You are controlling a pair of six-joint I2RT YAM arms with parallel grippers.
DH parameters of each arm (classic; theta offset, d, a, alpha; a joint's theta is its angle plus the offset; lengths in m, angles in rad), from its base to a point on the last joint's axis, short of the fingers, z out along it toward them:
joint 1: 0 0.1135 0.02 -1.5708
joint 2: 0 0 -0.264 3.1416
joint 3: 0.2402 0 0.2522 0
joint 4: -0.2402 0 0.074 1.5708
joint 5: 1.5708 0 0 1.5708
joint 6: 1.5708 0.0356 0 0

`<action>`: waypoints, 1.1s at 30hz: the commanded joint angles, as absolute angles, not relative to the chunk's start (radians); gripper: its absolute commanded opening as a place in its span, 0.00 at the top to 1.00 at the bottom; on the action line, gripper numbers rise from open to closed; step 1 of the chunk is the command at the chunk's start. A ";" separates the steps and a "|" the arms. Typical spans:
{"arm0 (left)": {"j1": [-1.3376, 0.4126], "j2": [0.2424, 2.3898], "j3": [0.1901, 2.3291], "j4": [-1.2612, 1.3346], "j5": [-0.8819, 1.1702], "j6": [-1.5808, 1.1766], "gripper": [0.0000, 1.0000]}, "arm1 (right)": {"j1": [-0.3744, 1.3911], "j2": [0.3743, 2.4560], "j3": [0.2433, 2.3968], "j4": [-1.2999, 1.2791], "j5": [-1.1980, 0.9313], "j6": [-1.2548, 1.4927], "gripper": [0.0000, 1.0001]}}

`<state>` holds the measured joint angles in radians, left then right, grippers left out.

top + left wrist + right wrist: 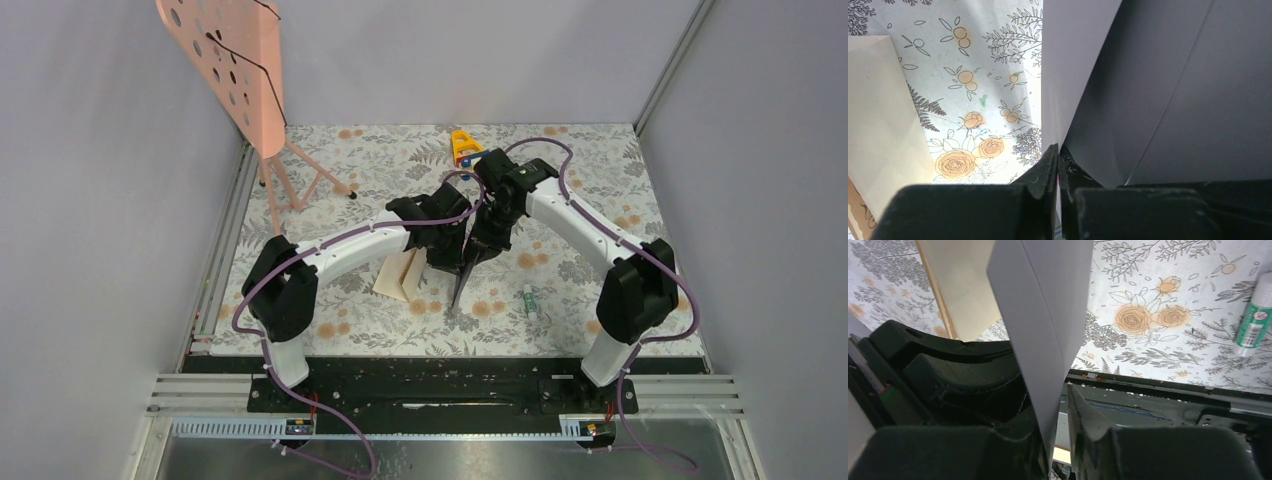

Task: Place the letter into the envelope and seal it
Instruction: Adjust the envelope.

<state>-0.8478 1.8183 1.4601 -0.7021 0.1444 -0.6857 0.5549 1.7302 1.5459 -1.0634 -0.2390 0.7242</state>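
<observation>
The left end effector is pressed together on 1 edge of the envelope. It holds the grey-lilac paper up off the tabletop, near the middle, and the paper shows edge-on from overhead. The right end effector straddles the same envelope close beside the left one. Its 2 fingers are slightly spread, 1 lying against the paper and the other showing a thin gap.

The folded tan letter rests on the tabletop just left of the envelope and apart from it, partly under the left arm. A glue stick lies to the right, well apart, with bare floral surface showing between it and the envelope. A yellow object sits near the far edge behind both wrists. A pink perforated stand occupies the far left corner.
</observation>
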 commanded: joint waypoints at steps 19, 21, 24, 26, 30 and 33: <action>-0.809 1.771 1.483 -0.674 0.228 -0.658 1.00 | 0.561 1.522 1.261 -0.706 -0.379 0.795 1.00; -0.802 1.764 1.482 -0.670 0.245 -0.649 1.00 | 0.560 1.514 1.224 -0.647 -0.406 0.783 1.00; -0.799 1.757 1.477 -0.666 0.285 -0.637 1.00 | 0.554 1.503 1.176 -0.560 -0.448 0.750 1.00; -0.798 1.744 1.466 -0.655 0.318 -0.635 1.00 | 0.548 1.492 1.150 -0.504 -0.486 0.730 1.00; -0.787 1.708 1.424 -0.625 0.380 -0.645 1.00 | 0.529 1.467 1.116 -0.440 -0.545 0.690 1.00; -0.770 1.684 1.405 -0.604 0.420 -0.658 1.00 | 0.517 1.467 1.099 -0.434 -0.564 0.649 1.00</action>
